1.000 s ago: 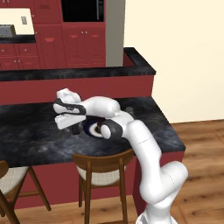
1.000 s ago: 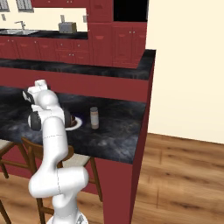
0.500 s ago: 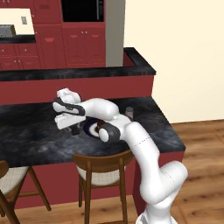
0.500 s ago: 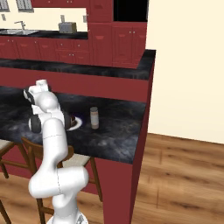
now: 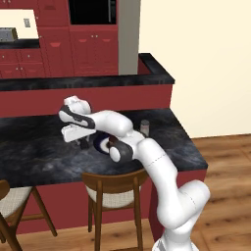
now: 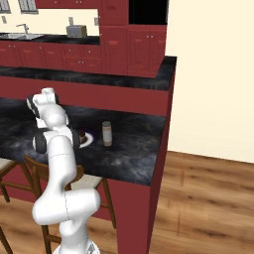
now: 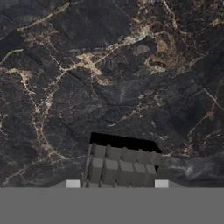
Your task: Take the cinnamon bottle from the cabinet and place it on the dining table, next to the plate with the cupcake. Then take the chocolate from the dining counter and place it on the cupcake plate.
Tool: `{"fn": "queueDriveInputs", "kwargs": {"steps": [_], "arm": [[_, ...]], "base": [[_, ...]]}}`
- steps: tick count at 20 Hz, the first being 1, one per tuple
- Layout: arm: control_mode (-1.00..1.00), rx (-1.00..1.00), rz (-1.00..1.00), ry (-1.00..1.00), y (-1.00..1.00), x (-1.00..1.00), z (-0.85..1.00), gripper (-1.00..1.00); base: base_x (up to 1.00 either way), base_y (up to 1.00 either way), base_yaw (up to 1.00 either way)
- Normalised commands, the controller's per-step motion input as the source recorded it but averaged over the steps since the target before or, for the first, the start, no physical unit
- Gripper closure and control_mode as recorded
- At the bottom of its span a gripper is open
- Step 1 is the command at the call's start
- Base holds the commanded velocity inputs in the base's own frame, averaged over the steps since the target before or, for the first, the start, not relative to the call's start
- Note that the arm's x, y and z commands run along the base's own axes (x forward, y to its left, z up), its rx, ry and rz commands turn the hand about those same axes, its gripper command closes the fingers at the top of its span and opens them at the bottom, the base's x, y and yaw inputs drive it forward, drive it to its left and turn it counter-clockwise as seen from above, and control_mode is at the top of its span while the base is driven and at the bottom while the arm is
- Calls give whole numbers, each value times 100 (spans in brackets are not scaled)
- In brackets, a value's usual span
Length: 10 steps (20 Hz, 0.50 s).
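White rounded arm [image 5: 162, 171], dark joints, glossy segmented links

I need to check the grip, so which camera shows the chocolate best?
The hand view: the segmented brown chocolate bar sits close up between the open gripper fingers. The left base view shows a dark bit under the gripper; in the right base view I cannot make it out.

Polished black stone veined with gold and grey forms the surface [image 7: 109, 65], faintly glossy under the kitchen light. The chocolate [image 7: 122, 166] is a matt grey-brown bar moulded into small raised squares. The arm [image 5: 162, 171] wears smooth, shiny white plastic casing with dark joints. The cabinets [image 5: 93, 46] are painted a flat deep red, the stool [image 5: 113, 188] is brown wood with a pale cloth seat, and the floor [image 6: 208, 198] is warm wood planking.
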Motion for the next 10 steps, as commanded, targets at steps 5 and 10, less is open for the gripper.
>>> {"fn": "queueDriveInputs", "kwargs": {"steps": [5,10], "arm": [[-100,1,-2,4,-18,-18,25,100],[-100,0,-4,0,-38,-33,4,100]], "base": [[0,0,0],[0,0,0]]}}
